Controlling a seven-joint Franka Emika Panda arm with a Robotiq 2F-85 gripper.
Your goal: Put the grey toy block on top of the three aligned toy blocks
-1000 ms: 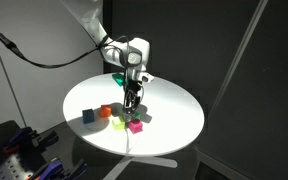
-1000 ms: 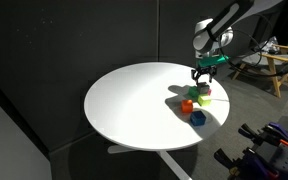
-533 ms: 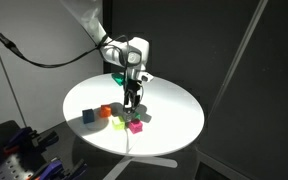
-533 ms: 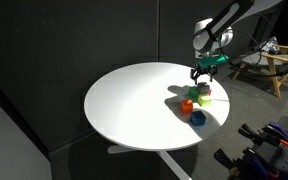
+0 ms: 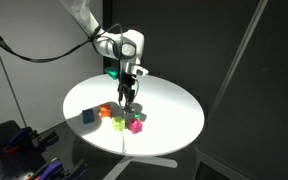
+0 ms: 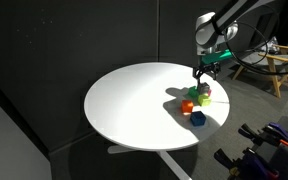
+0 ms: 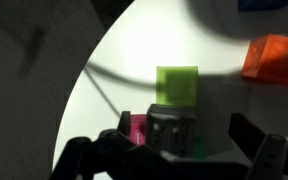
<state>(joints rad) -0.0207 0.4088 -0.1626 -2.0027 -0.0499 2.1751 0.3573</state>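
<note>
The grey toy block (image 7: 172, 130) is a dark cube resting on top of the aligned blocks, over the magenta-pink one (image 7: 136, 128) and a green one (image 7: 197, 149). The light green block (image 7: 177, 85) lies just beyond them. In both exterior views the grey block (image 5: 135, 117) (image 6: 203, 91) tops the cluster. My gripper (image 7: 181, 142) is open, with a finger on each side of the grey block and a gap at both sides. In both exterior views the gripper (image 5: 129, 97) (image 6: 200, 78) hangs just above the blocks.
An orange cube (image 7: 274, 56) (image 5: 106, 112) and a blue cube (image 7: 264, 5) (image 5: 88, 117) (image 6: 197, 117) lie beside the cluster. All of it is on a round white table (image 5: 174, 105) (image 6: 124, 100), near its edge. Dark panels stand behind the table.
The gripper and wrist have risen a little above the blocks. The grey block stays on the stack.
</note>
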